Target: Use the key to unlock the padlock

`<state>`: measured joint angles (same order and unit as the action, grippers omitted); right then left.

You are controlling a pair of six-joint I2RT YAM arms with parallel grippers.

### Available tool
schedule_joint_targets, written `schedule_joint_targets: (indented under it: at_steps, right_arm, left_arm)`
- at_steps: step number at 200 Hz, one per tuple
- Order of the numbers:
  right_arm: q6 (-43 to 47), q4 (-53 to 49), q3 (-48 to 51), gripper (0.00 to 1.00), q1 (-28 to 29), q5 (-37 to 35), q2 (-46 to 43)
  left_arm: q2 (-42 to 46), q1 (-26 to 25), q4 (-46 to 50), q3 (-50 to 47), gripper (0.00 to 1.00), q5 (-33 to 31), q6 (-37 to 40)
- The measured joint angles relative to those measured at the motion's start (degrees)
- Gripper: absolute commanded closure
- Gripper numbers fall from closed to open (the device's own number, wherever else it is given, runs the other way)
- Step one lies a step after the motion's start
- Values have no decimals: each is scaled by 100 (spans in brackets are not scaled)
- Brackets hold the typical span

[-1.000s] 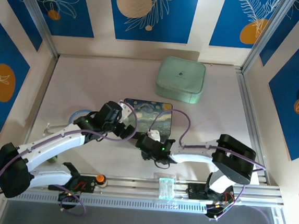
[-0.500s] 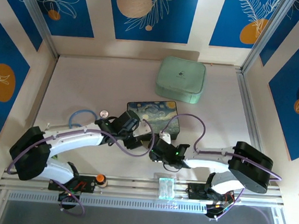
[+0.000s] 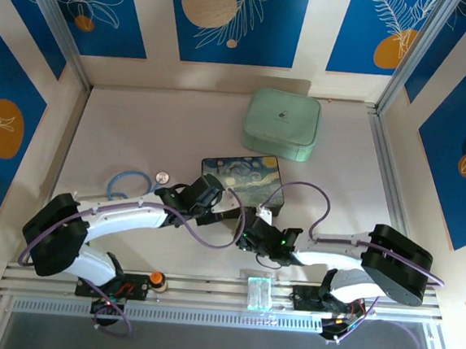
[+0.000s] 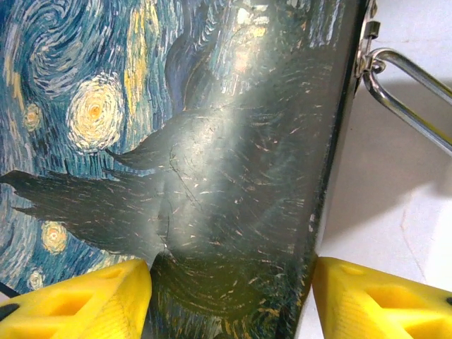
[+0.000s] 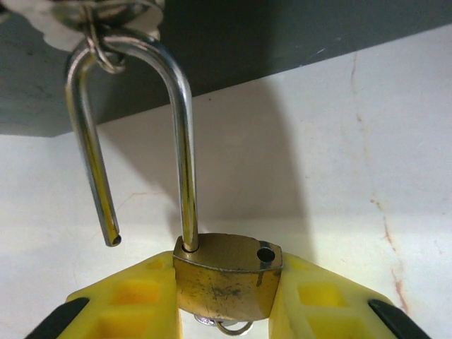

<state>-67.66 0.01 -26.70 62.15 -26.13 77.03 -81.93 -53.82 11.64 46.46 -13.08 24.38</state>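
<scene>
Close to the near edge of the table [image 3: 139, 125], a little right of its middle, your right pincer [image 5: 224, 300] is clamped on the small brass-coloured padlock with the silvery steel shackle [image 5: 226, 279]. It grips the body by its two sides, so the lock sits square to the wrist. One shackle leg stands free of its hole, so I judge the lock sprung. The bow is hooked through the ring on the tin's clasp.

A sliver of dull metal with a wire ring pokes out under the body. This is most likely the tiny thin metal key [image 5: 212, 323], seated in the keyway.

Just beyond, your left pincer [image 4: 229, 296] stands apart at an edge of the dark rectangular tin painted with a swirling starry night [image 4: 212, 176]. One finger is above the lid and the other is off its side. It looks placed to steady the tin while the lock is worked.

Toward the table's far edge sits a pale green rounded-square case [image 3: 281, 123], well apart from the job.
</scene>
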Motion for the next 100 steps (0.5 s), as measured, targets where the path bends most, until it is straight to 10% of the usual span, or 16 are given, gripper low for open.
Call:
schedule_joint_targets:
  at_steps: [100]
  right_arm:
    - [-356,859,269,76,-826,612,11]
  left_arm:
    - [-107,-133,-407,-98,39,-201,393]
